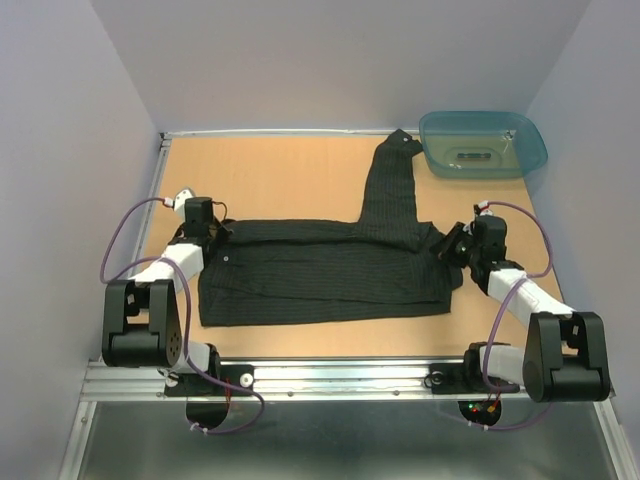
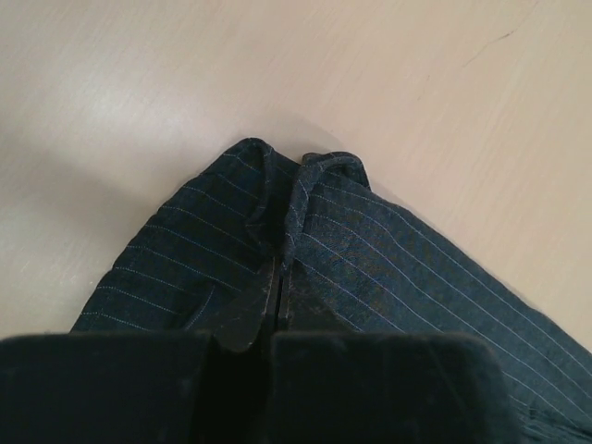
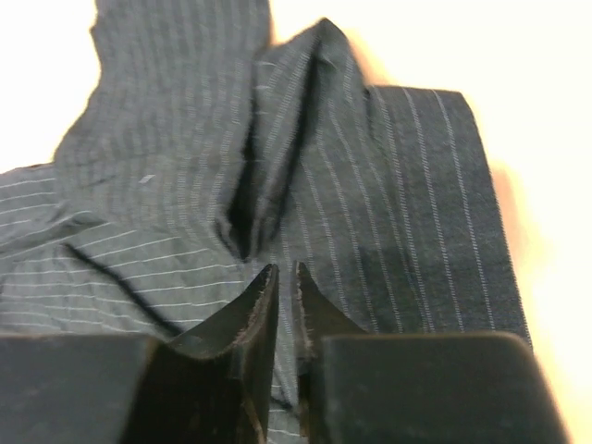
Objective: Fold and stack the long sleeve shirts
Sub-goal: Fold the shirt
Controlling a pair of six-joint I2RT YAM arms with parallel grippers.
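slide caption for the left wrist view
Left gripper shut on a corner of the black pinstriped shirt, on the table.

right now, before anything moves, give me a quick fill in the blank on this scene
1. The black pinstriped cloth shirt lies on the tan wooden table with one ____ stretched away from the arms.
2. That part points toward the ____ plastic tub at the far right.
3. The left pincer is ____ on a fold of the shirt.
4. The right pincer is just over the same ____.
Missing words: sleeve; teal; shut; shirt
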